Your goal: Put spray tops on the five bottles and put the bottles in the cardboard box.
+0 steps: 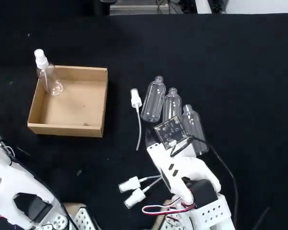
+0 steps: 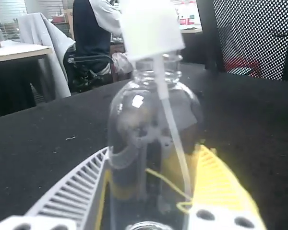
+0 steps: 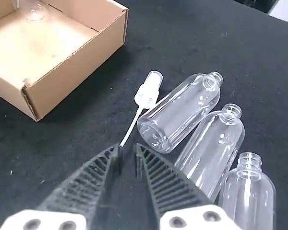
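Black table carries everything. L arm sits at near-left corner, R arm near centre.

Cardboard box, open top, lies left of centre. Capped bottle stands upright in box's far-left corner w/ white sprayer on.

3 capless bottles lie on their sides right of box, side by side and touching, necks pointing far. The rightmost is partly under R arm's wrist.

Held bottle, clear, sits btwn L gripper fingers. Grey finger is on one side, yellow on the other, both pressed vs its wall. White spray cap is at its neck, tube running down inside; can't tell if screwed tight.

R gripper hovers low over table just near-left of the 3 bottles, jaws almost together w/ a thin gap, nothing pinched.

Loose spray top lies just left of the bottles, head far, tube trailing near. Tube's end is just beside one R fingertip.

2 more spray tops lie together near front edge, left of R arm base.
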Robot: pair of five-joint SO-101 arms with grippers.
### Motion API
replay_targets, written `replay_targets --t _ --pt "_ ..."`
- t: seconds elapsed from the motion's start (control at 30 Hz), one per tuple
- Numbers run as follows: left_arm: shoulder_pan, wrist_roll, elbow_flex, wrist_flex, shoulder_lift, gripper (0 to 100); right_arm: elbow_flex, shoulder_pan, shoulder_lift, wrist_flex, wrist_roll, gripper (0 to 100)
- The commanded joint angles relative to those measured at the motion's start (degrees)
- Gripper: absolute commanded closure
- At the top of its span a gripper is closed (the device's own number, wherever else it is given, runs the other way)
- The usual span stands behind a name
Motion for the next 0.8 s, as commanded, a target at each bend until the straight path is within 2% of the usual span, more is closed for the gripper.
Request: replay_targets --t 0.0,0.5,0.77 --pt "-0.3 -0.4 0.2 -1.5 0.0 71 -0.7 -0.7 -1.1 0.3 -0.4 97.3" --pt "-0.4 -0.3 -0.2 -1.8 -0.9 71 -0.6 -0.7 -1.1 0.1 -0.4 97.3" --pt "0.3 2.5 6.6 -1.5 -12.6 71 -0.6 -0.7 -1.1 0.0 -0.4 97.3"
